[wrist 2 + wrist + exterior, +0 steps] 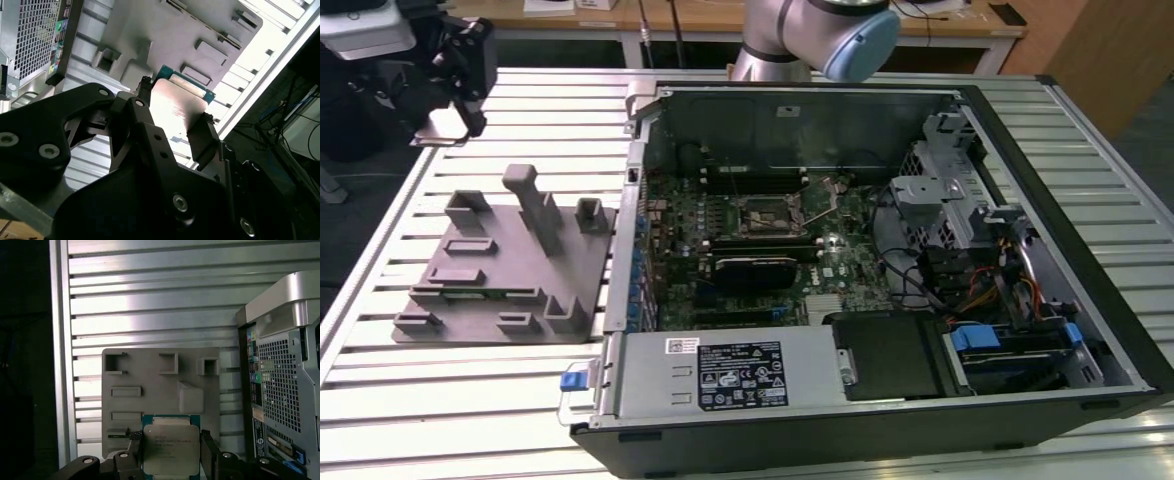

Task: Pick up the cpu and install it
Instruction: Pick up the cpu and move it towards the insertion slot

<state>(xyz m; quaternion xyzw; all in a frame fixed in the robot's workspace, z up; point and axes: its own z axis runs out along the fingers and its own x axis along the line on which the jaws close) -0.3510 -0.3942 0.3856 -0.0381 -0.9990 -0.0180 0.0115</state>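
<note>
White label [744,375] on the power supply [654,378], faint print on the cpu [165,447], neither legible

Silver cpu [165,450], green-rimmed, held between fingers [207,452]

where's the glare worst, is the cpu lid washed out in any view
In the second wrist view the cpu lid glares pale and the table slats blow out white; in the first wrist view the cpu is evenly lit, with one table band bright; the exterior view has harsh glare, with the cpu lid and the left table slats blown out white.
</note>
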